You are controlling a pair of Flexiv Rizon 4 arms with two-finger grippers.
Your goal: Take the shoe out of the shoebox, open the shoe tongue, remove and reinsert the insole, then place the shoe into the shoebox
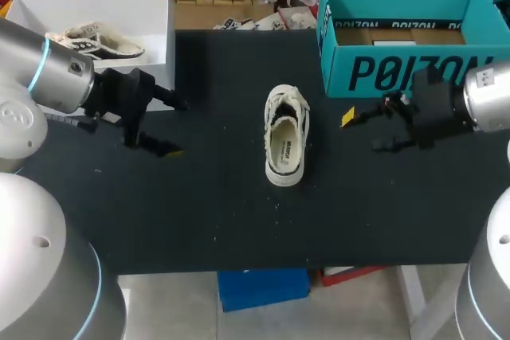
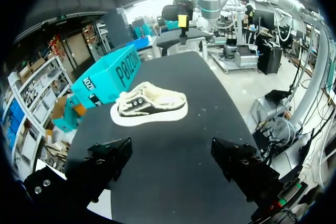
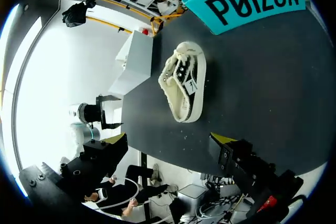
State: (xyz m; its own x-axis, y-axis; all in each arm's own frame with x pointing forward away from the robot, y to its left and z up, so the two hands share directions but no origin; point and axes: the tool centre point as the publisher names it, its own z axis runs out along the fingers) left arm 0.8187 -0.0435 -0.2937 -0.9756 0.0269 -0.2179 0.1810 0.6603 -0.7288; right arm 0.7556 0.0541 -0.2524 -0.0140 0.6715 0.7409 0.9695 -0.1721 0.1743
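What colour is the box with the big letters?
Teal, with black letters; the box shows best in the head view.

From where I stand this is a robotics lab, set up for handling trials. A grey left arm (image 1: 48, 69) and right arm (image 1: 486, 97) flank a black-topped desk (image 1: 207, 212). On the desk sit test props: a lone shoe (image 1: 285, 145), a teal shoebox (image 1: 398, 69) and a white box (image 1: 155, 29) holding another shoe.
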